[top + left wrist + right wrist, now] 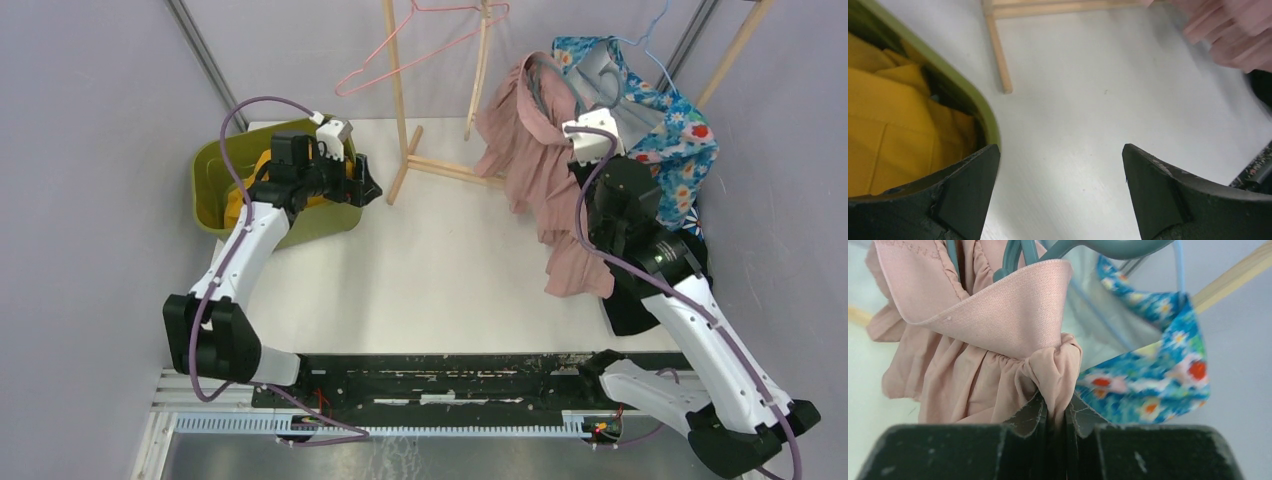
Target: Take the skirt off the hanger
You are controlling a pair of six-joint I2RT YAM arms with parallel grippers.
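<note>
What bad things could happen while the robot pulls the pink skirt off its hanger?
The right tool pinches only a small fold of the skirt, so it might slip out. The hanger sits inside the waistband, so pulling may drag it along and tug the flowery garment beside it.

Top view: right fingers (1030,417) hidden behind wrist camera (590,140) and skirt (530,160) folds. Pink hanger (375,47) hook and wooden rack (399,80) top are cut off by the frame edge. Left wrist: skirt is just a blurred corner; yellow garment (878,125) cropped left. Right wrist: floral garment (1148,385) blurred, teal hanger (1118,247) cropped at top.
</note>
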